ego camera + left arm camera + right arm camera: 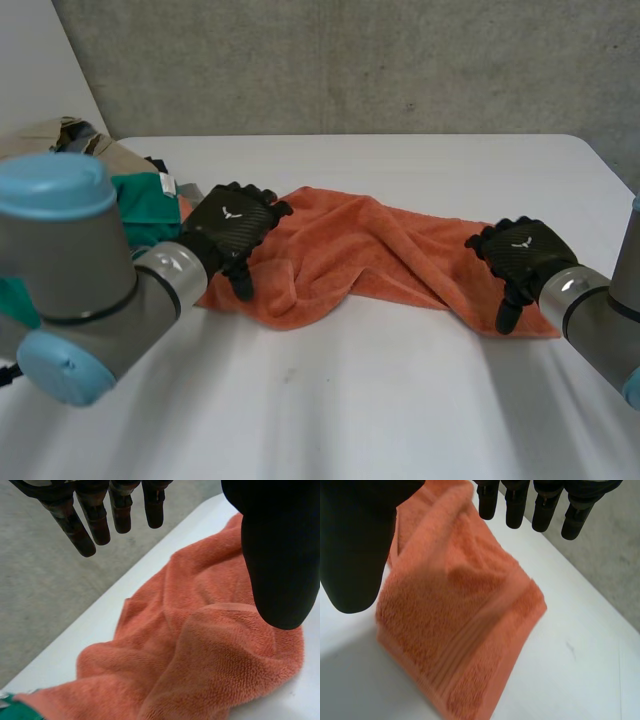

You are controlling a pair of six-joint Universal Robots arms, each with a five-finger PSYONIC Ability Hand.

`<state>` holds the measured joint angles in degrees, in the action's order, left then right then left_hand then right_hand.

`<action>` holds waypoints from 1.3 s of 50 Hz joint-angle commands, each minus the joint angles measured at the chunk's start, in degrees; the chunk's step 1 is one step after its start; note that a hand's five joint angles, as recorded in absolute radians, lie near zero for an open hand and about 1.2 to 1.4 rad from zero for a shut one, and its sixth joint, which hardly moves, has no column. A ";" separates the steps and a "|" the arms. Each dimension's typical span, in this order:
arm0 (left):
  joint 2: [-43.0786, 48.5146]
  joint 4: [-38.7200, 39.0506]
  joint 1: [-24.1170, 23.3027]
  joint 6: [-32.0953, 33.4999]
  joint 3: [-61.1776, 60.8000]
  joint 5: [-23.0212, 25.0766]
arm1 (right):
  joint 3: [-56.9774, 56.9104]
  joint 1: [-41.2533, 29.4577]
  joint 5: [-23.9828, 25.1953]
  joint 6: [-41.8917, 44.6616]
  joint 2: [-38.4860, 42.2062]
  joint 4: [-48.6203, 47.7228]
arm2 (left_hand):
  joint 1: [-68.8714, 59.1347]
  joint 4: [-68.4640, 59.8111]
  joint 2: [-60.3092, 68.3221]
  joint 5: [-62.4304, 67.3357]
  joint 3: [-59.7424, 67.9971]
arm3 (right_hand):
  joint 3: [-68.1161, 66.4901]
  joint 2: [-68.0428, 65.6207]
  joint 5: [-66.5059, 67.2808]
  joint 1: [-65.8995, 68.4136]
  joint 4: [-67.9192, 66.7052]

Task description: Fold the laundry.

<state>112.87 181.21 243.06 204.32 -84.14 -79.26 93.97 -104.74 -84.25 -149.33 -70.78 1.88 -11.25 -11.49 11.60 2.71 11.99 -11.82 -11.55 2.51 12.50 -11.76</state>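
Off to my left, a heap of other laundry (140,195) sits at the table's edge, green cloth on top and something beige behind it. It lies just beside the near end of the orange towel (350,250), and a scrap of that green (20,707) shows past the towel's folds in my left wrist view. A grey wall (350,60) runs behind the white table (400,400), and the surface in front of the towel is bare. The towel itself lies rumpled mid-table, its long axis running side to side from one hand to the other, the right end sitting a little nearer to me. My left hand (232,228) hovers over the bunched left end, fingers (85,530) straight and thumb held well apart, gripping nothing, with terry (200,655) spread beneath the palm. My right hand (520,255) is over the right end, where the banded hem of the towel (455,630) shows under the palm. Its thumb (355,545) and fingers are spread wide, nothing pinched between them.
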 commanded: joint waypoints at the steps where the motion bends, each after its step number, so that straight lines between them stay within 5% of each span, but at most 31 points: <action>1: 8.85 -10.69 1.01 2.92 13.72 7.36 | 2.88 1.82 -1.18 -4.03 1.07 -0.74 | 0.88 1.12 -1.22 -2.34 -1.62 | 1.82 1.55 -2.51 -2.50 1.76; 7: 20.26 -24.29 1.10 5.64 30.05 11.14 | 5.43 2.79 1.36 -4.83 3.62 -4.86 | -3.49 -3.25 3.15 2.03 2.75 | 1.67 1.40 -2.36 -2.35 1.61; 15: 31.43 -33.46 1.19 11.61 42.21 10.27 | 6.66 3.23 3.56 -4.65 6.26 -11.90 | -13.24 -13.00 12.89 11.78 12.50 | -5.72 -5.99 5.04 5.05 -5.79; 21: 33.03 -33.20 1.54 14.17 42.66 8.60 | 6.05 3.31 3.57 -4.39 7.84 -12.34 | -24.84 -24.60 24.49 23.37 24.10 | -7.59 -7.86 6.91 6.92 -7.66; 27: 31.98 -31.97 1.37 13.39 41.78 5.79 | 5.00 3.40 3.48 -3.95 9.07 -12.61 | -55.97 -55.73 55.63 54.51 55.23 | -12.80 -13.07 12.12 12.13 -12.86; 35: 26.62 -25.83 0.75 11.45 35.46 4.03 | 4.29 2.79 3.22 -3.33 10.57 -14.71 | -54.15 -53.90 53.80 52.68 53.41 | -19.53 -19.80 18.85 18.86 -19.60; 40: 23.98 -20.47 0.66 11.71 31.33 2.97 | 4.12 2.26 3.04 -3.33 10.83 -16.29 | -34.50 -34.26 34.16 33.04 33.76 | -27.44 -27.71 26.76 26.77 -27.50; 50: 24.50 -19.40 1.19 14.61 30.35 0.60 | 3.68 2.00 2.69 -3.16 10.83 -16.21 | -35.80 -35.56 35.45 34.33 35.06 | -22.57 -22.84 21.88 21.89 -22.63; 54: 24.15 -19.49 1.19 16.37 29.82 -0.54 | 3.59 2.52 2.95 -2.89 10.92 -16.65 | -54.24 -53.99 53.89 52.77 53.50 | -32.27 -32.54 31.59 31.60 -32.34; 57: 22.14 -18.97 1.28 16.46 28.69 -2.47 | 2.89 3.22 2.69 -2.46 10.57 -17.87 | -68.75 -68.51 68.40 67.28 68.01 | -68.12 -68.39 67.43 67.44 -68.18; 65: 11.07 -12.73 1.63 12.60 22.45 -9.51 | 0.08 7.70 1.02 -3.51 2.15 -18.94 | -68.75 -68.51 68.40 67.29 68.01 | -68.18 -68.45 67.49 67.50 -68.24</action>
<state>131.47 164.57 244.40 219.77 -57.34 -84.62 95.80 -99.84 -82.77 -152.18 -62.90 -17.07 -66.41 -68.41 68.31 56.23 67.82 -67.91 -67.48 56.05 64.41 -68.30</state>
